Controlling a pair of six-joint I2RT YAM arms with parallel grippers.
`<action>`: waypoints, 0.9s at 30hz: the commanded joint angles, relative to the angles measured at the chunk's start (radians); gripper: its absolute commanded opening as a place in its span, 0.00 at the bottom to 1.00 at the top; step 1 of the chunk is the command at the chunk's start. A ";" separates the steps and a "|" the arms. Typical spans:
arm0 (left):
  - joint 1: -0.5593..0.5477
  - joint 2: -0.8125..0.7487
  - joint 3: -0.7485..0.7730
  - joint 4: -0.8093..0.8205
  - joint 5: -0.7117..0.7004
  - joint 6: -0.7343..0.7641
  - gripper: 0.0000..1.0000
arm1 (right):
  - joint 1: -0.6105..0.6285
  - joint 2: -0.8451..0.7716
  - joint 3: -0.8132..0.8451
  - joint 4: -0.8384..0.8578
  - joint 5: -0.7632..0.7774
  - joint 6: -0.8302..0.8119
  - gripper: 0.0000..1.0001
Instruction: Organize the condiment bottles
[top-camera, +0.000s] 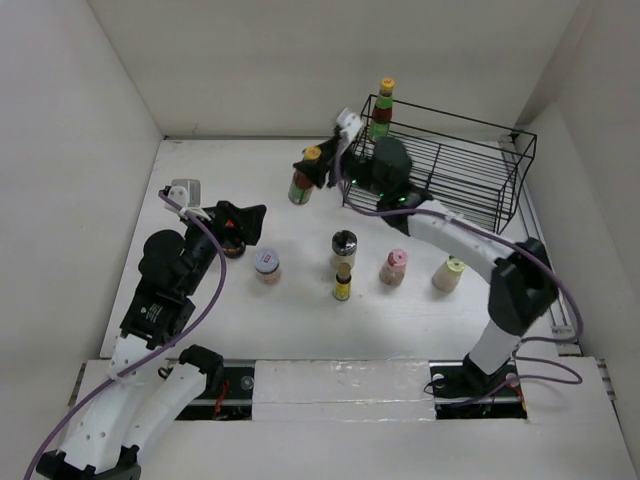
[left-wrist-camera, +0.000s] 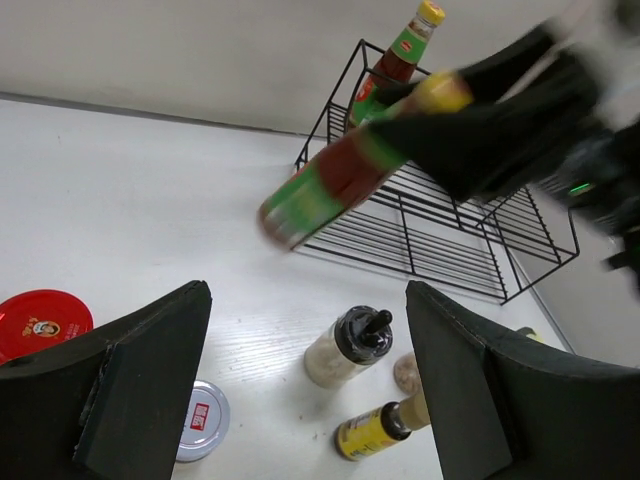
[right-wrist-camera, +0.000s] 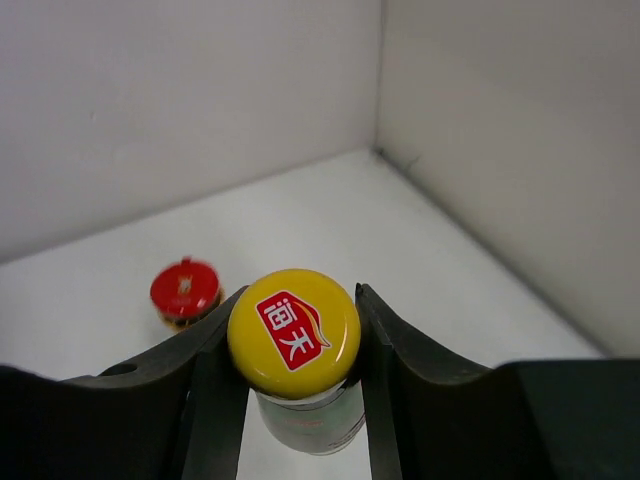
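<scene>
Your right gripper (top-camera: 318, 168) is clamped on the neck of a tall yellow-capped bottle (top-camera: 303, 180), fingers pinching just under the cap. The bottle is just left of the black wire rack (top-camera: 455, 119), tilted in the left wrist view and apparently clear of the table (top-camera: 200, 180). A second tall yellow-capped bottle (top-camera: 381, 112) stands upright in the rack's back-left corner. Your left gripper (top-camera: 252, 224) has its jaws wide apart and holds nothing, over the red-lidded jar (left-wrist-camera: 40, 320). In a loose row near the arms: white-lidded jar (top-camera: 267, 264), grey-topped grinder (top-camera: 344, 246) with the small yellow bottle (top-camera: 342, 284) just in front, pink-capped bottle (top-camera: 394, 267), cream bottle (top-camera: 449, 273).
</scene>
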 joint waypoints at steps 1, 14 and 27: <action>-0.001 -0.005 0.005 0.046 0.014 0.009 0.75 | -0.092 -0.231 0.017 0.201 0.022 0.000 0.11; -0.001 0.010 -0.002 0.055 0.052 0.000 0.75 | -0.447 -0.224 0.303 -0.106 0.228 -0.049 0.06; -0.001 0.001 0.007 0.055 0.043 0.000 0.75 | -0.546 0.034 0.638 -0.214 0.168 -0.049 0.06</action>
